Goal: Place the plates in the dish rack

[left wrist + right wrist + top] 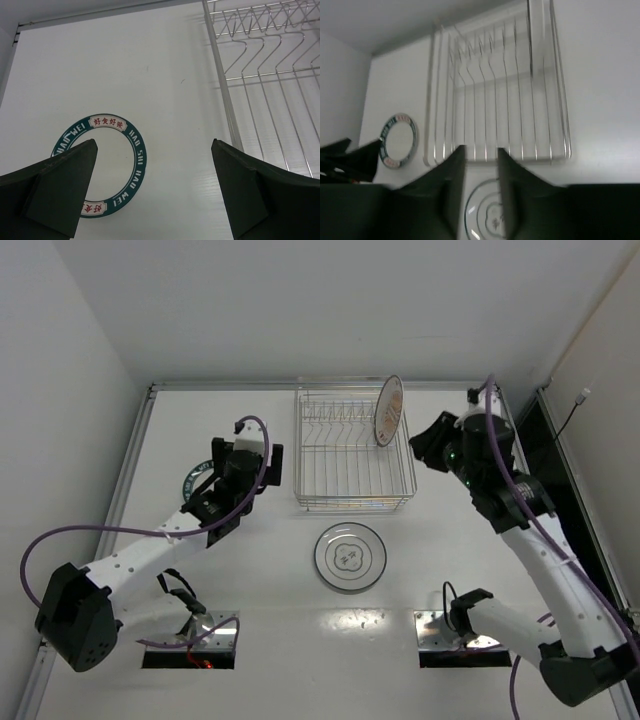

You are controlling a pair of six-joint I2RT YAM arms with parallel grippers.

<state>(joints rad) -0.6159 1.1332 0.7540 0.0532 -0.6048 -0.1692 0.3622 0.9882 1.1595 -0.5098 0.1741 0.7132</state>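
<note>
A: Where are we with the plates?

B: One orange-rimmed plate (388,410) stands on edge in the far right corner of the dish rack (355,475), a little tilted. The grey plate (350,557) lies flat on the table (450,540), just in front of the rack. The green-rimmed plate (116,155) also lies flat, to the left of the rack.

A: And our grippers?

B: The left gripper (154,150) hovers over the green-rimmed plate with its jaws very wide and nothing between them. The right gripper (480,150) is beside the right side of the rack, jaws narrow, holding nothing.

A: Then what should we fear?

B: First the flat plate, we think. One finger must go under its rim. If we come down straight, the fingers may only press on the plate or push it along the table, maybe against the rack. A grip on the thin rim alone may also let the plate swing or slip while we lift it.

A: And on the right?

B: The right arm is close to the standing plate. If we move it carelessly, it could knock that plate flat. Also, the narrow jaws would not fit over the grey plate's rim; we should open them before we go down.
</note>
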